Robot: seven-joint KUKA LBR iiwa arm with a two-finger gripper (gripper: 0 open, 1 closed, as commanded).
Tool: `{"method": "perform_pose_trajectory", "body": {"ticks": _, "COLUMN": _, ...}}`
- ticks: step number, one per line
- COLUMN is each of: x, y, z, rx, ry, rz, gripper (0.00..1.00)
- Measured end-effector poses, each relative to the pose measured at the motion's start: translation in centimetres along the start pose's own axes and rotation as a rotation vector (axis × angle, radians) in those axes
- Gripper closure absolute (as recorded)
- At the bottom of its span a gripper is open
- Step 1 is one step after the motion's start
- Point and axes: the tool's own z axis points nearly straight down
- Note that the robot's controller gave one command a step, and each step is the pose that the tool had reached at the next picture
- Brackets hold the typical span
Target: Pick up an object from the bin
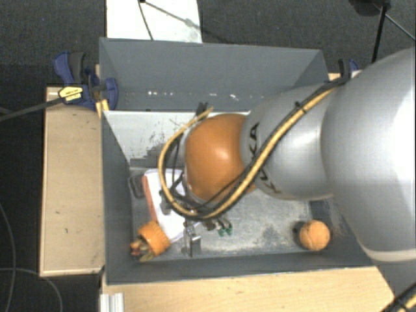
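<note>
While the claw (192,241) hung low over the near-left part of the bin floor, whether it was spread or pressed together couldn't be told. The arm's orange dome cover (214,155) & looped yellow-black cables (170,174) hid most of it. Nothing showed as held. Judged step: the reach-in before a grasp, w/ no lift yet.

Just left of the claw lay a flat white piece (166,223) w/ a red-orange strip along its left edge. It was thin & card-like, prob. hard to pinch off the floor. At its near end, touching or nearly so, sat a stubby orange thing (151,237), rounded, w/ a brownish tufted end to the left. It looked chunkier, so likely the easier pick. Which of the two the claw was set over couldn't be told for sure.

Just right of the claw was a tiny green bit (224,229). Further left, by the left wall, was a small dark block (136,186). Well apart at near right sat an orange ball (314,235), matte & round.

The bin (208,77) was grey sheet metal w/ sloped walls, its floor scuffed & speckled white.

Next move prob. calls for settling on one item, closing round it & rising straight up, clear of the left wall.
</note>
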Motion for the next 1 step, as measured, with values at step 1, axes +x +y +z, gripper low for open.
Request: {"method": "perform_pose_trajectory", "body": {"ticks": 1, "x": -0.22, "y": 1.1, "z": 0.65, "rx": 0.002, "ry": 0.001, "rz": -0.083, "gripper": 0.0}}
